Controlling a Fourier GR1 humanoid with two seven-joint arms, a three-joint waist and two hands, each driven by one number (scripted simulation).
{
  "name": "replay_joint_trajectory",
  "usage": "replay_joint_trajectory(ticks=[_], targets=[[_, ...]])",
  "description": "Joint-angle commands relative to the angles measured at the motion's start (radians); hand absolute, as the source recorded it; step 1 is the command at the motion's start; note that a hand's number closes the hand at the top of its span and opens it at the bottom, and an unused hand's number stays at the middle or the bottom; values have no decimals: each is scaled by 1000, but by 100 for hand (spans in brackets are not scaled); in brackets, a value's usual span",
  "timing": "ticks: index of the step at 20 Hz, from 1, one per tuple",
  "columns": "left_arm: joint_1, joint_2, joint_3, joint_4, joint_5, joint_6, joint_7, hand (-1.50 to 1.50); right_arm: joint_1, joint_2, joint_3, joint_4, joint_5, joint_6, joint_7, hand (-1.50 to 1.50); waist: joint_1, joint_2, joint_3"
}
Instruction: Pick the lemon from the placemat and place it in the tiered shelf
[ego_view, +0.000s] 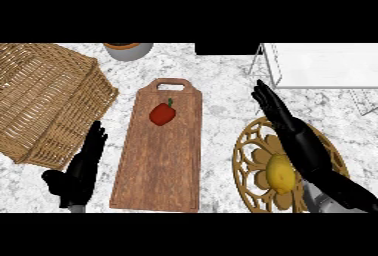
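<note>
The yellow lemon (281, 173) lies on a round golden openwork placemat (251, 165) at the lower right of the head view. My right hand (295, 134) hangs over the placemat just right of the lemon, fingers straight and pointing up toward the white tiered shelf (325, 65) at the top right. The hand is open and holds nothing; its wrist hides part of the mat. My left hand (80, 172) rests open at the lower left, fingers up, beside the cutting board.
A long wooden cutting board (159, 160) with a red bell pepper (162, 113) lies mid-counter. A wicker basket (44, 100) fills the left side. A grey bowl with an orange rim (128, 49) sits at the top edge.
</note>
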Motion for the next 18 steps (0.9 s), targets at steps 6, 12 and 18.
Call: replay_joint_trajectory(ticks=[6,12,18], targets=[[80,79,108,90,69,23,143,0,281,-133,-399,-27,116,-380,102,150,-166,-20,-7],[47,114,103,70,123,-46,254,0,595,-75,-491,10,102,-507,232,-150,-107,-6,-6],[-40,134,90,64,117,-69,349,0,916,-100,-441,-389,87,-376,243,-150,-43,-5,-7]])
